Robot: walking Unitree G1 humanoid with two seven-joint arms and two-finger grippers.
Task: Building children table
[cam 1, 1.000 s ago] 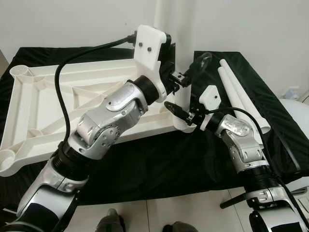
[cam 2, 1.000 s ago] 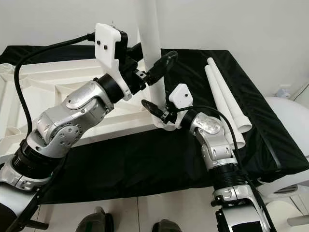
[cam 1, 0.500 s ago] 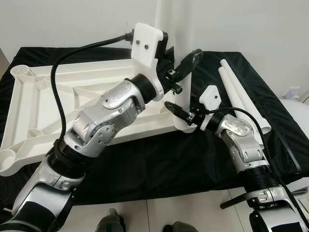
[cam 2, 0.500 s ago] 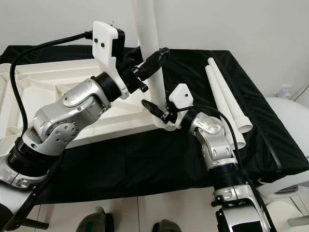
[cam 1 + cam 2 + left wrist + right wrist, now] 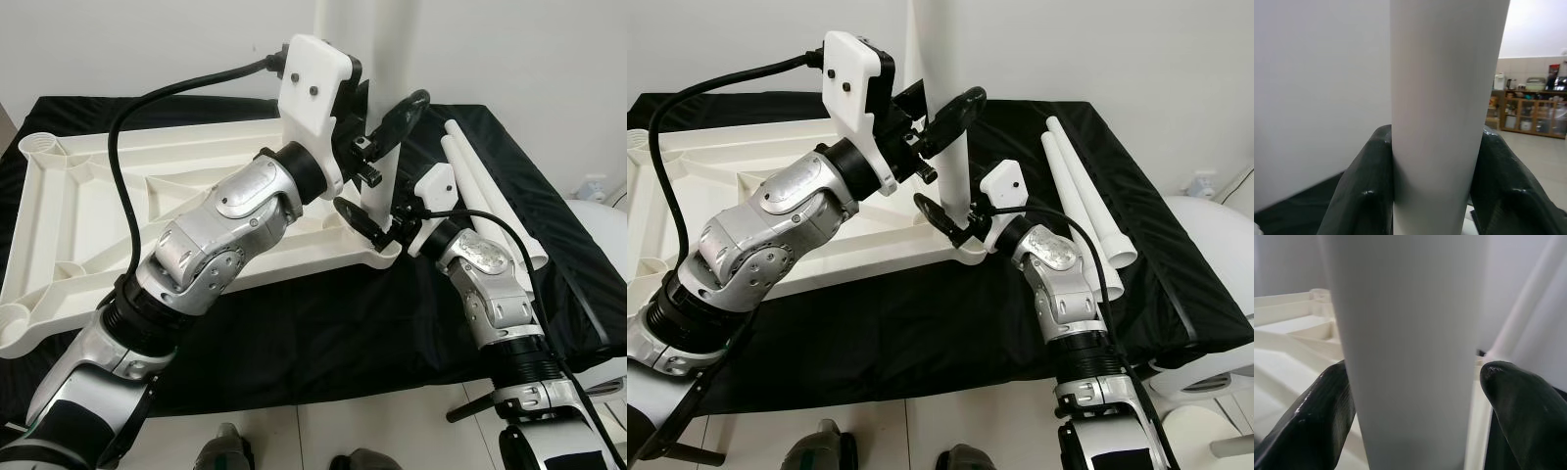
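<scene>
Tabletop: the white moulded children's tabletop [image 5: 118,206] is laid underside up on the black cloth [image 5: 323,333]; an open round socket is seen at its far left corner; the corner nearest the grippers is the one being worked.
Left gripper: the left gripper [image 5: 1432,191] is clamped round the upright white table leg [image 5: 945,108] well above its foot; in the left wrist view both black fingers [image 5: 1364,186] are pressed flat against the tube.
Table leg: it is stood almost vertical, its foot at the tabletop's right near corner; whether it is fully seated cannot be told.
Right gripper: the right gripper [image 5: 1410,426] is set low about the same leg, just above the socket; one finger touches the tube, a small gap is left at the other, so a loose bracket is judged rather than a firm pinch.
Spare legs: two more white tubes [image 5: 490,211] are laid side by side on the cloth at the right.
Step in hand: the leg should be kept plumb over the socket and pressed straight down from the upper grip; the lower grip is best used only as a guide; sideways lean risks jamming.
</scene>
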